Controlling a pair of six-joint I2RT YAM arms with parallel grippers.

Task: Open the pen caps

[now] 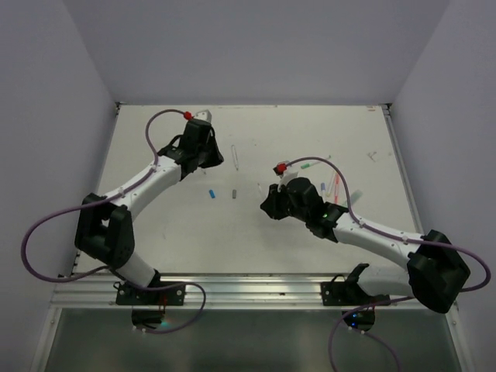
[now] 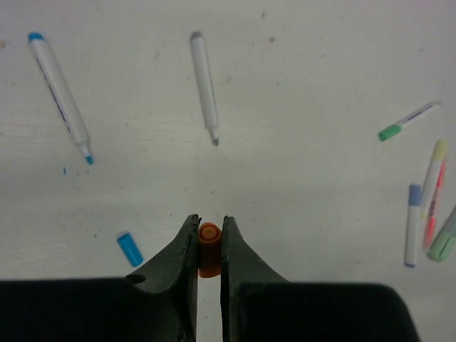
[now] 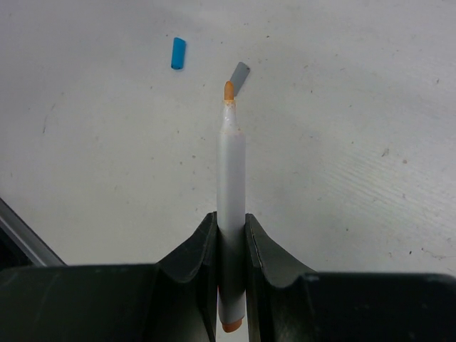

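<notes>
at the left, the left tool [image 2: 209, 226] is pinching the orange cap [image 2: 209, 246] between its closed fingers. to the left of it in the left wrist view, the blue cap [image 2: 130, 249] is lying loose on the white worktop [image 2: 299, 57]. in the overhead view the grey cap [image 1: 233, 193] is lying near the blue one, both between the two arms. beyond the left tool, an uncapped blue-tipped pen [image 2: 60, 96] and an uncapped grey-tipped pen [image 2: 205, 85] are lying apart from each other. further right, the right tool [image 3: 231, 222] is gripping the white barrel of the orange pen [image 3: 231, 164], whose bare orange tip is pointing away from the fingers, toward the blue and grey caps. at the far right of the left wrist view, five more pens are resting with their caps on: a green cap [image 2: 390, 132], a yellowish cap [image 2: 441, 149], a pink-red cap, a purple cap [image 2: 415, 194] and a mint green cap [image 2: 442, 246], the last four lying close together.
</notes>
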